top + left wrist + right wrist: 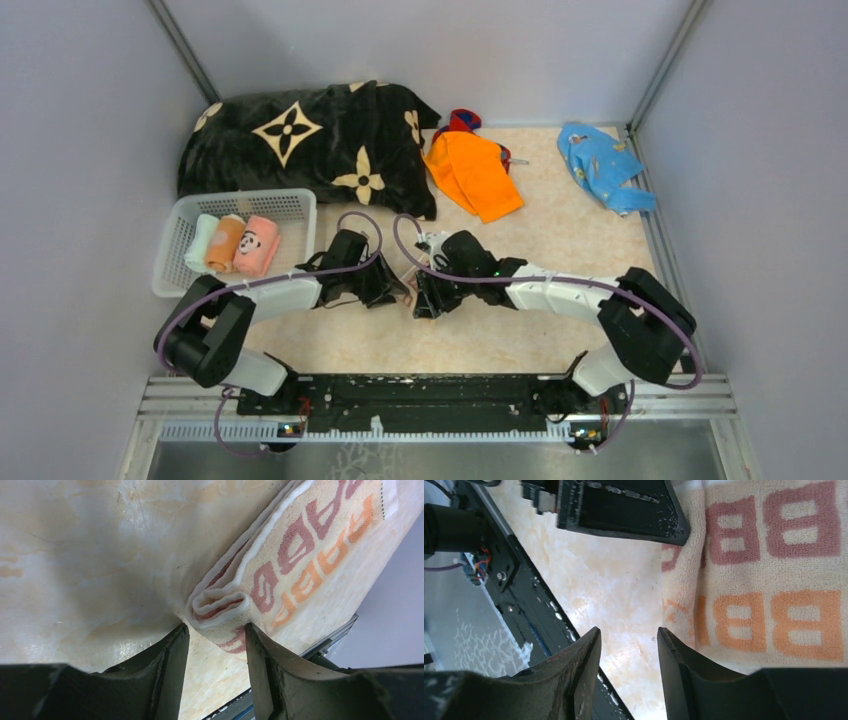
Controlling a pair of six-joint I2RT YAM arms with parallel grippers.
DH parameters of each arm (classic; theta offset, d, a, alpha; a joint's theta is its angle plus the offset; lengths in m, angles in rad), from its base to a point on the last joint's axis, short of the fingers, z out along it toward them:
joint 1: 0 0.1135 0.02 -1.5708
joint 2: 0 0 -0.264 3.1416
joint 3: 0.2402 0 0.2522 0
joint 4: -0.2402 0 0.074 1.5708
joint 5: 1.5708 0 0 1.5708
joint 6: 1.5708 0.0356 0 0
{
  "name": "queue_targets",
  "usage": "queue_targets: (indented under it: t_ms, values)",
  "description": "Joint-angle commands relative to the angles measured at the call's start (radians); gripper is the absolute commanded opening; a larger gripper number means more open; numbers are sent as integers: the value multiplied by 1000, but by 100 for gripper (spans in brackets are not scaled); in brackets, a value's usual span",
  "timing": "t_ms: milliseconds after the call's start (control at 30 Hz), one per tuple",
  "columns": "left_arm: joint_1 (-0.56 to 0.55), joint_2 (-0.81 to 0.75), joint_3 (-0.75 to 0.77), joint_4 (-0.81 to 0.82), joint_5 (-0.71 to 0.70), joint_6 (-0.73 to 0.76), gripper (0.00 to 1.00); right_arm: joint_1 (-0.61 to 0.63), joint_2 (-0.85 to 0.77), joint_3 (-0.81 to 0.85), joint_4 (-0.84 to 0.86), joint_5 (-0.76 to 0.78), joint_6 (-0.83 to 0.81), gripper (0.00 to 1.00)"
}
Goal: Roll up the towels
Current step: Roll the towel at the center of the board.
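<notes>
A cream towel (310, 545) with red and orange letters lies folded on the table between the two arms. In the top view it is almost hidden under them. My left gripper (215, 627) (388, 290) has its fingertips pressed against either side of the towel's folded, curled end. My right gripper (628, 630) (426, 297) stands open over bare table, with the same towel (774, 580) just beside its right finger and nothing between the jaws. An orange towel (475, 175) lies loose at the back, on top of a red-and-teal one (462, 120).
A white basket (250, 193) at the left holds a pale green roll (203, 243), an orange roll (226, 243) and a pink panda roll (257, 247). A black flowered blanket (300, 140) lies behind it. A blue cloth (605, 165) sits at the back right.
</notes>
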Motion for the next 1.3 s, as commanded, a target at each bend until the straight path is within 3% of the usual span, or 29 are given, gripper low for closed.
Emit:
queue_targets:
  t_ms: [0, 667, 833, 1100, 1267]
  values:
    - [1, 48, -48, -99, -69, 25, 53, 10, 60, 52, 60, 4, -34, 46]
    - [1, 95, -33, -111, -74, 31, 53, 37, 156, 52, -41, 157, -152, 46]
    - [0, 116, -22, -141, -79, 17, 53, 103, 174, 56, -72, 258, -207, 46]
    - [1, 129, -18, -222, -102, -38, 54, 238, 257, 96, -193, 548, -249, 46]
    - [1, 143, 2, -314, -144, -79, 54, 270, 273, 98, -221, 596, -238, 46]
